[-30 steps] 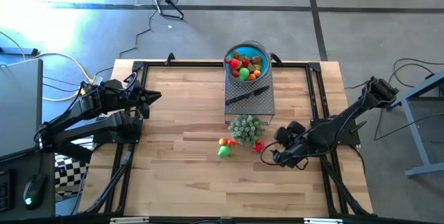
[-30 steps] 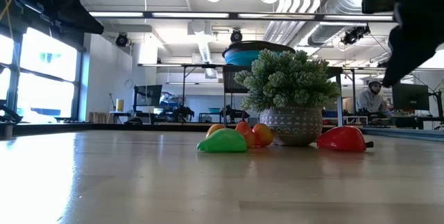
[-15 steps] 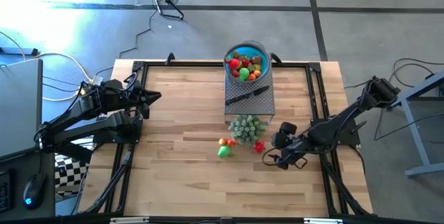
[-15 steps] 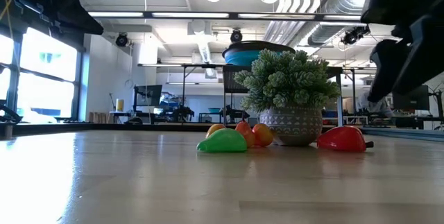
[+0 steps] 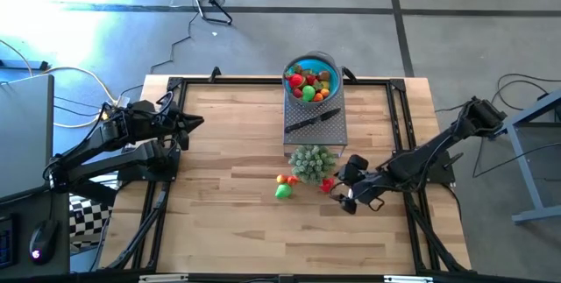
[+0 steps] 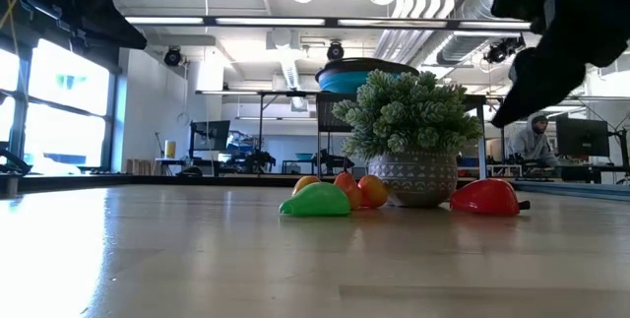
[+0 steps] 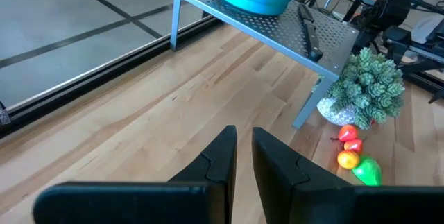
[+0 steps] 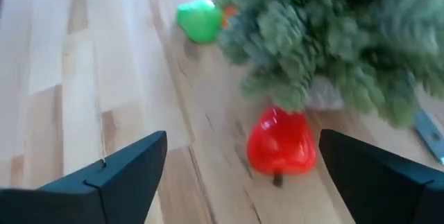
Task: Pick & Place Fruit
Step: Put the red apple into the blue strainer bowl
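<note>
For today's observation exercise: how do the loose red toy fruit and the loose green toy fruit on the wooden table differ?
The red toy fruit is red and lies nearest the open right gripper. The green toy fruit is green and lies farther off, past the potted plant. Both rest on the table, outside the blue bowl.

Right gripper low over the table, jaws wide apart; left gripper idle, jaws closed.

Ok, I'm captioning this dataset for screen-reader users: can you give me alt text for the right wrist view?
The right gripper, fingers wide open, points at a red toy fruit lying on the wooden table just ahead of it. A bushy pale green plant stands right behind the red fruit, and a green toy fruit lies farther off.
</note>
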### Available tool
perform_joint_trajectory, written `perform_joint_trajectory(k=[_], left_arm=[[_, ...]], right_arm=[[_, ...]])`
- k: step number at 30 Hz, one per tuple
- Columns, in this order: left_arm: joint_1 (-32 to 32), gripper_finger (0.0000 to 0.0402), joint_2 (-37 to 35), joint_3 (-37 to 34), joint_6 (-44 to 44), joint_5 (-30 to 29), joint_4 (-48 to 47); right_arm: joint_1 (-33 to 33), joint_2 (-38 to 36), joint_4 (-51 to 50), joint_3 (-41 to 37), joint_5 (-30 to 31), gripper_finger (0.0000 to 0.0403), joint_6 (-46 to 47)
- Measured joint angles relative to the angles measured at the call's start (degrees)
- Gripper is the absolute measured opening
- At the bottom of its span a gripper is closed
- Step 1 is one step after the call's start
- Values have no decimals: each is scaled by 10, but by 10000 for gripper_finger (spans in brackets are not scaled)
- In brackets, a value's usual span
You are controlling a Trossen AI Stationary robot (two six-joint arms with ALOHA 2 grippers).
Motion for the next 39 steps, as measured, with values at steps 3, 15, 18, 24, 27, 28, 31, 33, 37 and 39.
perform_joint_trajectory(k=[3,15,18,24,27,28,31,33,37,39], left_arm=[[0,44,0,0,0,0,0],[0,44,0,0,0,0,0],[0,44,0,0,0,0,0],[0,44,0,0,0,0,0],[0,44,0,0,0,0,0],[0,44,0,0,0,0,0],[0,44,0,0,0,0,0],[0,44,0,0,-1,-1,0],[0,44,0,0,-1,-1,0],[0,44,0,0,-7,-1,0]], right_arm=[[0,0,14,0,0,371,-54],[0,0,23,0,9,371,-79],[0,0,24,0,1,371,-85],[1,0,26,0,-20,371,-80],[2,0,32,0,-48,371,-84],[2,0,33,0,-49,371,-85],[2,0,45,0,-49,371,-82],[2,0,58,0,-49,371,-82],[2,0,86,0,-51,371,-68],[2,0,90,0,-51,371,-56]])
